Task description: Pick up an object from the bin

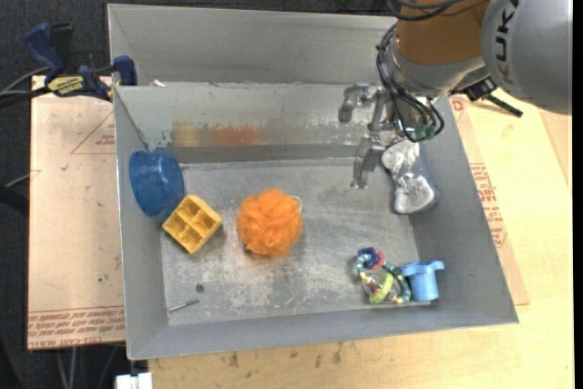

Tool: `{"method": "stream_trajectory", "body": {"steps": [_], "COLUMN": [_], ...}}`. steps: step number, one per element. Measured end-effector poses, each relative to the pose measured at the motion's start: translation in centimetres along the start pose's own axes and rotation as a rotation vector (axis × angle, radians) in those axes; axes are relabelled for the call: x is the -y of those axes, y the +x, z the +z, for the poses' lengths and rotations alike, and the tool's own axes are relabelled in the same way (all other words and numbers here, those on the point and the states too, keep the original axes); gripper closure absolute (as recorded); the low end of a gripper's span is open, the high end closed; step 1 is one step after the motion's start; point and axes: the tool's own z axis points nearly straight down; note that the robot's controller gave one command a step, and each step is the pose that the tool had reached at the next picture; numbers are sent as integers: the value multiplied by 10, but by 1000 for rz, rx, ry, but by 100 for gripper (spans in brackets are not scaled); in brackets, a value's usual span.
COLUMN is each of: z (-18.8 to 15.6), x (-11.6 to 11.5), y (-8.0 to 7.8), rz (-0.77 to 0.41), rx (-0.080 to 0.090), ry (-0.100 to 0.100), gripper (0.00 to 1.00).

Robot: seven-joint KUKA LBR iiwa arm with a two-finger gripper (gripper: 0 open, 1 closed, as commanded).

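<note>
We see the grey metal bin [310, 46] first, its sloping walls running down to a scuffed floor. Over its back right corner hangs the arm [537, 23], grey, with a rounded orange cover [444, 0] and looped cables at the wrist. Below that cover the gripper [381, 167] hangs down close to the back wall, on the right side of the bin.

We cannot tell how far the gripper is open, nor whether it has hold of anything. A crumpled silvery-white thing [410, 185] sits just beside it, on its right. We cannot say if that thing is gripped, merely touched, or lying free against the right wall.

Near the middle of the floor lies an orange mesh bath pouf [270, 221], round and ruffled, well apart from the gripper. At the left wall a blue plastic cup [152, 181] lies on its side. Just beside the cup, between it and the pouf, is a yellow square block with four hollows [192, 223], turned cornerwise.

In the front right corner we find a small tangle of many-coloured bits [378, 276], with a light blue plastic piece [424, 280] touching it on the right. Near the front left corner lies a thin dark sliver [185, 306], too small to name.
</note>
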Motion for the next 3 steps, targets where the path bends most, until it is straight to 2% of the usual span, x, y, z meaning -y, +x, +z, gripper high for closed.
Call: {"method": "stream_trajectory", "body": {"steps": [1, 2, 3], "z": [-5, 32, 73], "x": [0, -15, -53], "y": [-1, 5, 19], "rz": [0, -21, -167], "rx": [7, 17, 5], "ry": [0, 2, 1], "gripper": [0, 0, 0]}}
